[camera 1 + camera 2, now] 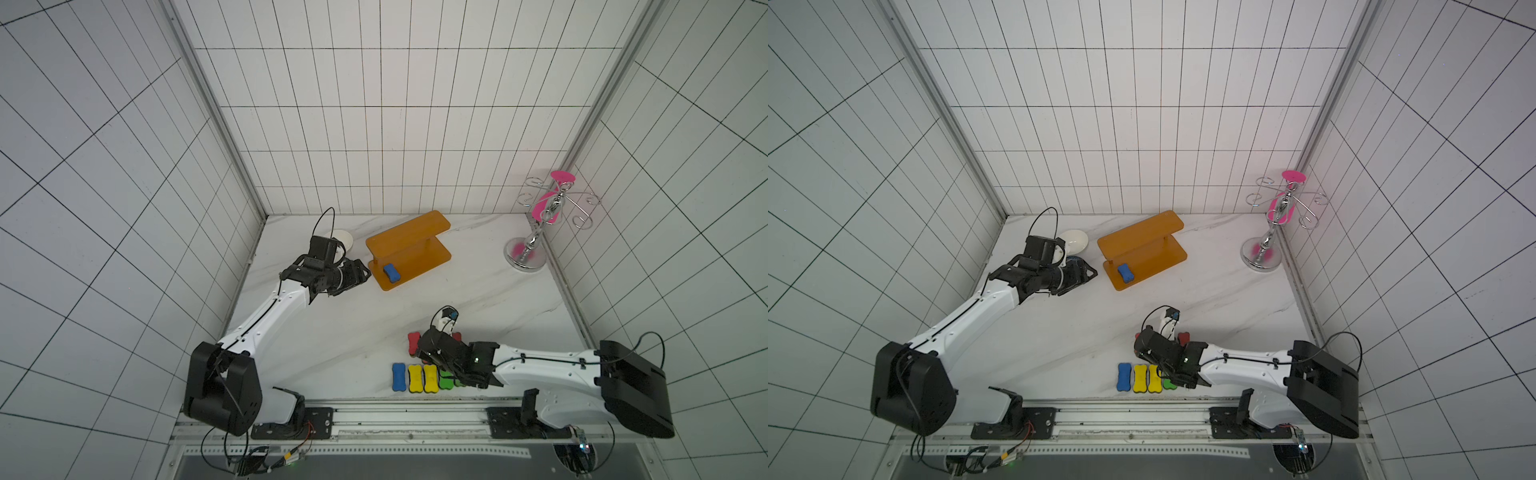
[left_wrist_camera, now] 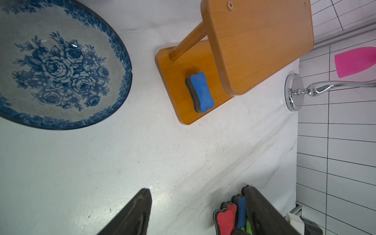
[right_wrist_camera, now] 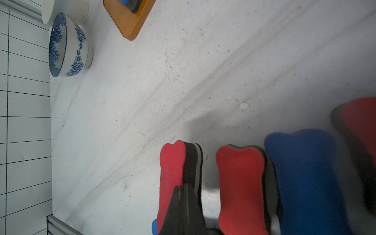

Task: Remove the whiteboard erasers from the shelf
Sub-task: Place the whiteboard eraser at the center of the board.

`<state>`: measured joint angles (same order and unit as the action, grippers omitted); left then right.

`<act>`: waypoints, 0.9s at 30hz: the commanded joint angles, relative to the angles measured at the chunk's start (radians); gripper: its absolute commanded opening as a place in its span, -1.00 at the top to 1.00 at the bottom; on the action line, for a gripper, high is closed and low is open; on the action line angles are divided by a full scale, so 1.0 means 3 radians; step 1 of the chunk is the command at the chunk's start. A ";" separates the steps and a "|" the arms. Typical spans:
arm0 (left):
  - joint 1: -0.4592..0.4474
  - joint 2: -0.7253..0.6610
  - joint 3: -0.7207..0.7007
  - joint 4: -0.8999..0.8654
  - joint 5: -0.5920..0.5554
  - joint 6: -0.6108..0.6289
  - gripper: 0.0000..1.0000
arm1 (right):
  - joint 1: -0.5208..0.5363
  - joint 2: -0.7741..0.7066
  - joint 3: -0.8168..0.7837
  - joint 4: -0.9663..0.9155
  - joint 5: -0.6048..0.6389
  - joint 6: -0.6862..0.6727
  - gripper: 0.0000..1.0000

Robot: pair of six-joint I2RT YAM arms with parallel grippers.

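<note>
One blue whiteboard eraser lies on the lower board of the orange-brown shelf, near its left end. My left gripper hovers just left of the shelf, open and empty, pointing toward that eraser. Near the table's front, a blue, two yellow and green erasers lie in a row. Behind them are red erasers and a blue one. My right gripper is shut and empty, over a red eraser standing on edge.
A blue-and-white floral bowl sits at the back left, close behind my left wrist. A chrome hook stand with pink pieces stands in the back right corner. Tiled walls enclose the marble table on three sides.
</note>
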<state>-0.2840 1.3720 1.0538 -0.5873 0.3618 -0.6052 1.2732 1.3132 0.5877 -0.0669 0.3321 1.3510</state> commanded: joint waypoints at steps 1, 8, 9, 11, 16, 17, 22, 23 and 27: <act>0.0019 -0.0104 -0.0015 0.0045 0.0046 0.0062 -0.53 | 0.0065 0.0064 0.0142 -0.0079 0.0140 0.0042 1.00; 0.0032 -0.0124 -0.0002 0.0034 0.0085 0.0077 -0.53 | 0.0064 0.0229 0.0141 0.0066 0.0041 0.0082 1.00; 0.0036 -0.0121 0.0000 0.0035 0.0089 0.0079 -0.53 | 0.0066 0.0239 0.0151 0.0038 0.0030 0.0083 1.00; 0.0046 -0.0122 0.0003 0.0032 0.0103 0.0079 -0.53 | 0.0053 0.0256 0.0148 0.0002 -0.0015 0.0107 1.00; 0.0060 -0.0114 0.0005 0.0025 0.0131 0.0095 -0.54 | -0.0005 0.0232 -0.0018 0.0083 -0.0175 0.0148 0.99; 0.0058 -0.0112 0.0005 0.0025 0.0129 0.0095 -0.53 | -0.0010 0.0234 -0.0057 0.0132 -0.0206 0.0151 0.98; 0.0090 -0.0076 0.0015 0.0034 0.0178 0.0089 -0.53 | -0.0016 0.0221 -0.0100 0.0157 -0.0255 0.0149 0.94; 0.0093 -0.0069 0.0015 0.0036 0.0182 0.0085 -0.53 | -0.0015 0.0212 -0.0107 0.0157 -0.0257 0.0145 0.93; 0.0098 -0.0077 0.0010 0.0042 0.0181 0.0087 -0.54 | -0.0018 0.0186 -0.0161 0.0145 -0.0276 0.0162 0.87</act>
<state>-0.2596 1.3571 1.0538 -0.5873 0.4034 -0.5938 1.2755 1.3796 0.5655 -0.0113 0.2634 1.3895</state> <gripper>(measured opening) 0.767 0.058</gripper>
